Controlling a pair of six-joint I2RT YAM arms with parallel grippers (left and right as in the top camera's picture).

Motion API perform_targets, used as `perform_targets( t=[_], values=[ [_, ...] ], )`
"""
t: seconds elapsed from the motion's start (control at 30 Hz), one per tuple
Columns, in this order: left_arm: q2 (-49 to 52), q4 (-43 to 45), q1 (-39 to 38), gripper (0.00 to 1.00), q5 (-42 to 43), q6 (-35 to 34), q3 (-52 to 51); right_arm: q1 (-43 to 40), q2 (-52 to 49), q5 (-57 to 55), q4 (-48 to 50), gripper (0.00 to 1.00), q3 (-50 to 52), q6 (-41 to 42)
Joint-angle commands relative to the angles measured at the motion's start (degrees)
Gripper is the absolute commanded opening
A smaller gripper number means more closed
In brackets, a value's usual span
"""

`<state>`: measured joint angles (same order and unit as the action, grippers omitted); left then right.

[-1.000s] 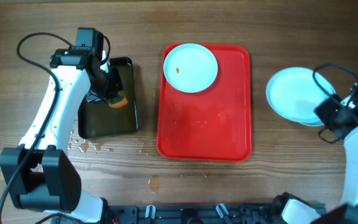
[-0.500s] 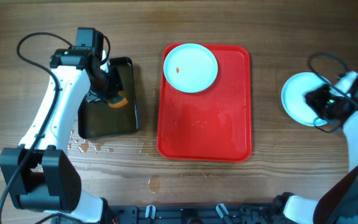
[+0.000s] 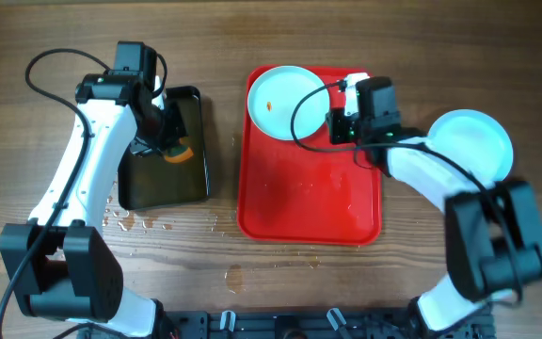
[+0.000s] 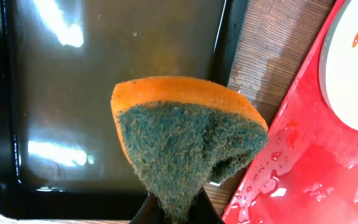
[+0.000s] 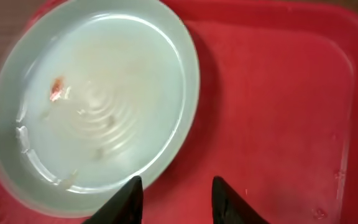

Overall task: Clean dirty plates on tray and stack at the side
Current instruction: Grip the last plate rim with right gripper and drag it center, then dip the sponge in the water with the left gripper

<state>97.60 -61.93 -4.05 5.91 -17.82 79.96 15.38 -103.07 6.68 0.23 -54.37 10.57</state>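
I have left arm (image 3: 81, 165) reaching forward, left gripper (image 4: 176, 214) clamped on sponge (image 4: 185, 143). Right arm (image 3: 426, 168) folded inward, right gripper (image 5: 178, 199) angled down, jaws apart.

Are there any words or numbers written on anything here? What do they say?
None: no view shows any readable word, number, brand or sign.
Nothing is written on the red tray, the stained plate, the plate at the side, the black tray or the sponge.

Robotics lab bench: wooden table (image 3: 440, 56), cabled left arm (image 3: 83, 160), right arm (image 3: 431, 174), black mounting rail (image 3: 290, 325) at edge.
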Motion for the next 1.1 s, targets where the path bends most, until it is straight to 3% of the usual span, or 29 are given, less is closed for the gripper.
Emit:
perform_targets(
  t=[0.0, 0.1, 0.2, 0.23, 0.3, 0.43, 0.53, 0.57, 0.6, 0.63, 0.77, 0.8, 0.87, 0.93, 1.07],
  values=[
    [-1.0, 0.8, 0.1, 0.04, 0.5, 1.2, -0.2, 0.1, -6.1, 2.5, 6.3, 0.41, -0.4, 6.0],
    [-1.0, 1.5, 0.0, 0.04, 0.5, 1.2, -0.2, 0.2, -9.9, 3.7, 9.9, 0.44, -0.4, 10.7],
    [-1.0, 1.4, 0.0, 0.04, 0.5, 1.1, -0.2, 0.2, -11.5, 3.7, 8.3, 0.09, -0.4, 11.9],
    [-1.0, 1.3, 0.0, 0.04, 0.5, 1.1, -0.2, 0.2, -11.1, 3.7, 6.5, 0.07, -0.4, 11.9],
    [-1.0, 0.7, 0.0, 0.04, 0.5, 1.1, -0.2, 0.2, -9.2, 3.6, 1.0, 0.04, -0.4, 10.4],
    [-1.0, -0.7, 0.0, 0.04, 0.5, 1.1, -0.2, 0.1, 0.5, 1.7, -21.3, 0.04, -0.4, 11.5],
    [-1.0, -1.2, 0.0, 0.04, 0.5, 1.1, -0.2, 0.2, 6.9, -2.2, -38.9, 0.04, -0.4, 25.9],
    [-1.0, -1.2, 0.0, 0.04, 0.5, 1.2, -0.2, 0.2, 7.5, -1.8, -41.8, 0.16, -0.4, 28.3],
    [-1.0, -1.2, 0.0, 0.04, 0.5, 1.2, -0.2, 0.2, 7.7, -1.1, -43.4, 0.35, -0.4, 28.0],
    [-1.0, -1.2, 0.0, 0.04, 0.5, 1.1, -0.2, 0.1, 7.7, -1.3, -43.1, 0.38, -0.4, 25.6],
    [-1.0, -1.2, 0.0, 0.04, 0.5, 1.2, -0.2, -0.4, 7.6, -7.0, -33.3, 0.31, -0.4, -4.0],
    [-1.0, -1.2, 0.0, 0.04, 0.5, 1.2, -0.2, -0.4, 7.6, -5.0, -31.9, 0.27, -0.4, -7.5],
    [-1.0, -1.1, 0.0, 0.04, 0.5, 1.2, -0.2, -0.4, 6.1, -1.3, -31.6, 0.15, 0.5, -4.7],
    [-1.0, -1.2, 0.0, 0.04, 0.5, 1.2, -0.2, -0.4, 4.1, -0.8, -32.2, 0.26, 2.9, -0.7],
    [-1.0, -1.1, 0.0, 0.04, 0.5, 1.2, -0.2, -0.4, 4.0, 2.9, -32.6, 0.11, 3.4, 0.8]
  ],
)
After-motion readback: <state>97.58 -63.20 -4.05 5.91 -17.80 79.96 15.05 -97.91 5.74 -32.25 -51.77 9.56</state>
